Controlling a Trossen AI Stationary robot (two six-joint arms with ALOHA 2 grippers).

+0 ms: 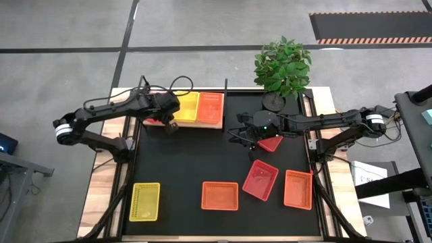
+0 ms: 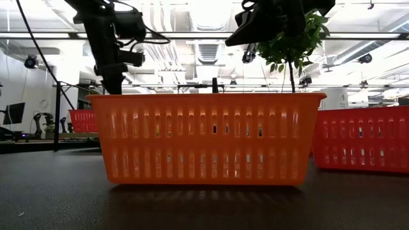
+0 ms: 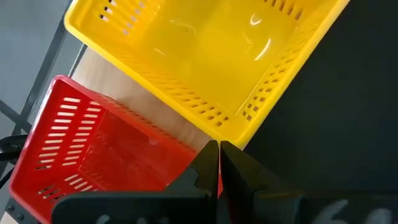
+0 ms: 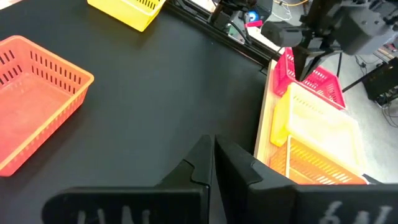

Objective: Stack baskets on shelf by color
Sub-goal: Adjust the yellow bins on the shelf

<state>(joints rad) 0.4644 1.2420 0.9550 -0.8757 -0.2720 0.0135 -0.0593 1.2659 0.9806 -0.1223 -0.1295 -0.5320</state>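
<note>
**Operator:** So, from above, how many baskets do you count?

**Arm:** Eight. Three sit in a row on the shelf at the back of the bench: a red basket half under my left arm, a yellow basket and an orange basket. On the black mat lie one yellow, two orange and two red. One of those reds sits partly under my right arm.

**Operator:** And your grippers?

**Arm:** My left gripper hangs at the shelf's front edge and my right gripper over mid-mat. Both are pinched closed and hold nothing.

**Operator:** What about the low view?

**Arm:** One orange basket fills it, with red ones behind on either side and the plant above. It hides the shelf.

**Operator:** What do the wrist views add?

**Arm:** The left one shows bare wood grain between the shelf's red and yellow baskets, with my fingers pressed together. The right one looks across the mat at the shelf row, my left arm above its red end, with those fingers pressed together too.
</note>
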